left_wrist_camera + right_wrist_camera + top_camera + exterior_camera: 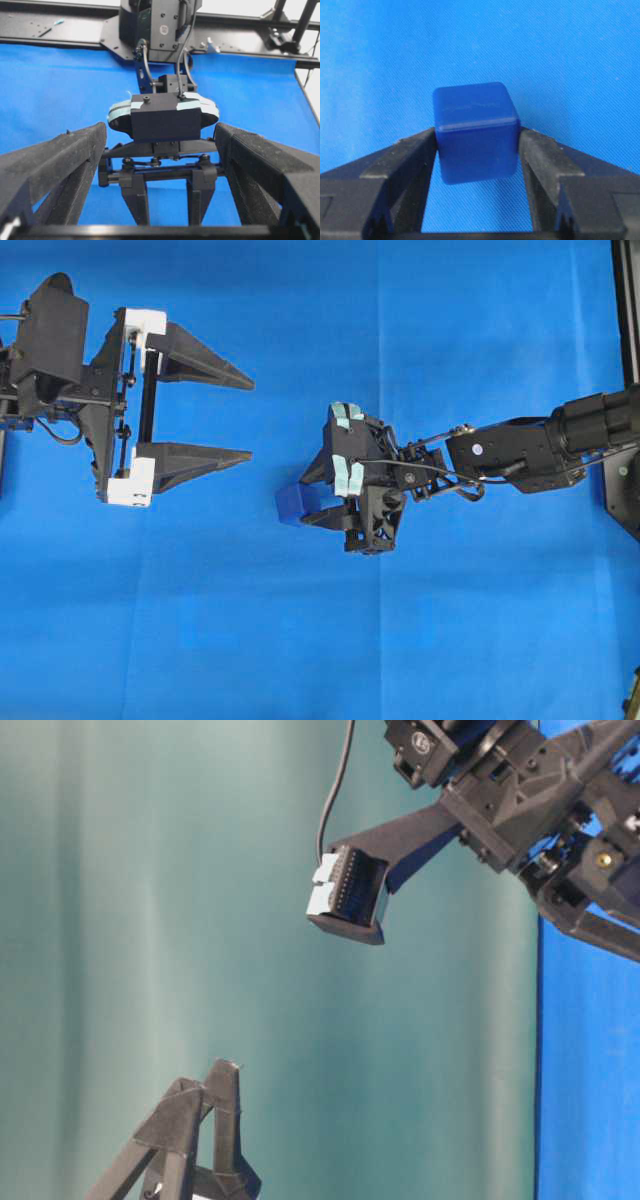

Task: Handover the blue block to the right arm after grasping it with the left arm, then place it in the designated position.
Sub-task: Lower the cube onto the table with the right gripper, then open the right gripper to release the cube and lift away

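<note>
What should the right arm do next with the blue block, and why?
Probably lower it toward the blue cloth and set it down. The right end effector already clamps the blue block between its fingertips, and the left end effector stands open and apart, so the handover looks done.

The black left arm with white plastic brackets (135, 405) reaches in from the left edge, its two long triangular fingers (205, 365) level and spread wide with nothing between them. Facing it, the black right arm with pale grey-green housing (352, 475) tilts downward, jaws pressed against both sides of the small dark-blue cube (474, 132).
</note>
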`<state>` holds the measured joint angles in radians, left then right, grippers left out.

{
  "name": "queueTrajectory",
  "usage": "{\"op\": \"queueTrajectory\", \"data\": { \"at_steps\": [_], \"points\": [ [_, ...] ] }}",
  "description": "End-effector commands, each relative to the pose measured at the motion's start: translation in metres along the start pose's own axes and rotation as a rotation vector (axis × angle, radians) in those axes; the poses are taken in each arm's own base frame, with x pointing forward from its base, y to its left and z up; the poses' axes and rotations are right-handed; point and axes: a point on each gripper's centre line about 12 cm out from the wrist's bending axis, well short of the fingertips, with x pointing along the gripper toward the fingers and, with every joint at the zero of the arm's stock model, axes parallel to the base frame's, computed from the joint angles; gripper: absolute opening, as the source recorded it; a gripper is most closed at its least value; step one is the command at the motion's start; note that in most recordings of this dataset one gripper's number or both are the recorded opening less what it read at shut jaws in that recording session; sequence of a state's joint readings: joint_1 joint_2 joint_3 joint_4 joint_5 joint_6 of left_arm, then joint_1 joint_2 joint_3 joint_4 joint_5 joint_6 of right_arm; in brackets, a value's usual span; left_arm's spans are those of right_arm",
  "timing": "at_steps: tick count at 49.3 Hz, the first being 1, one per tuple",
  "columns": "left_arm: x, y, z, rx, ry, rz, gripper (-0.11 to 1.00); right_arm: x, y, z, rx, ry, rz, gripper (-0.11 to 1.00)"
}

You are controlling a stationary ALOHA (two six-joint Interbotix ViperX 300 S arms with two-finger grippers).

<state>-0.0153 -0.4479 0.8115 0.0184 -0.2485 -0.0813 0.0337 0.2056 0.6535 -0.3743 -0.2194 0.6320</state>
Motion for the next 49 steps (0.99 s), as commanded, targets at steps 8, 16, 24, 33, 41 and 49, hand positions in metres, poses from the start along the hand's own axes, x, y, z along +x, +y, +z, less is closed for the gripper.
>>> {"op": "queueTrajectory", "data": {
  "at_steps": [8,16,24,33,41,49],
  "points": [
    [0.0000,-0.0007,0.0105,0.002,-0.031,-0.002,0.93,-0.0020,0.0003,0.0072,0.000,-0.014,-0.003,0.44],
    [0.0000,-0.0007,0.0104,0.002,-0.029,-0.002,0.93,-0.0019,-0.0004,0.0065,-0.003,-0.005,-0.010,0.44],
    [-0.0003,-0.0007,0.0108,0.003,-0.031,-0.002,0.93,-0.0028,-0.0009,0.0059,-0.005,0.002,-0.015,0.44],
    [0.0000,-0.0007,0.0105,0.005,-0.031,-0.002,0.93,-0.0054,-0.0008,0.0075,-0.005,0.003,-0.020,0.44],
    [-0.0003,-0.0007,0.0110,0.005,-0.032,-0.002,0.93,-0.0073,-0.0001,0.0098,0.000,-0.004,-0.019,0.44],
    [0.0000,-0.0007,0.0104,0.005,-0.029,-0.002,0.93,-0.0101,0.0020,0.0126,0.000,-0.003,-0.023,0.59]
  ]
}}
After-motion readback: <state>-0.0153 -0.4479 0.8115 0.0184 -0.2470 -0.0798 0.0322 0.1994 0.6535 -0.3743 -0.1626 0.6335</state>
